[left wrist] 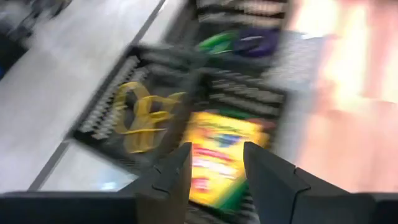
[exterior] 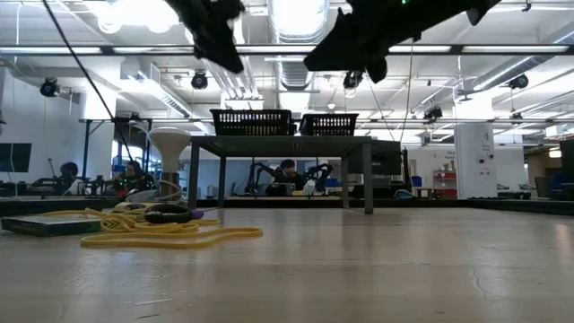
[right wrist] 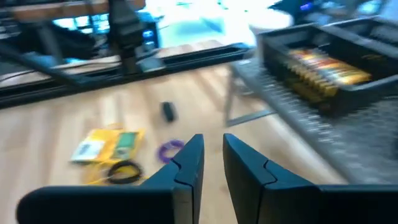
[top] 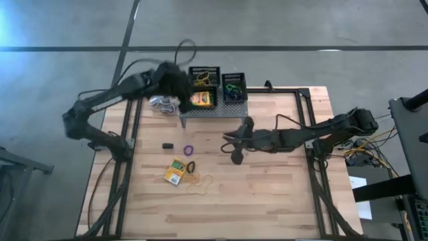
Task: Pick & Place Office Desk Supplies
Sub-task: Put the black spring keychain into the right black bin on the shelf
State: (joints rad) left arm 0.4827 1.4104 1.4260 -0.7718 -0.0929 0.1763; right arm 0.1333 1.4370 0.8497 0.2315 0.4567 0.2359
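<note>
My left gripper (left wrist: 216,163) (top: 182,90) is open and hovers above a yellow-and-green box (left wrist: 219,152) (top: 202,100) that lies in a black mesh tray (top: 204,79) on the grey stand. A neighbouring tray holds tan rubber bands (left wrist: 140,115), and another tray (top: 234,87) holds green and purple rings (left wrist: 242,43). My right gripper (right wrist: 212,155) (top: 229,141) is open by a narrow gap and hangs above the table's middle, holding nothing. On the table lie a second yellow-and-green box (top: 175,171) (right wrist: 109,146), a purple ring (top: 189,149) (right wrist: 169,149), a black ring (top: 190,166) and rubber bands (top: 200,181) (exterior: 170,235).
The grey perforated stand (top: 214,109) (exterior: 278,142) stands at the table's far edge and carries the trays. A white ball-shaped object with a cord (top: 162,102) sits to its left. A small black piece (top: 168,145) lies on the table. People sit in the room behind.
</note>
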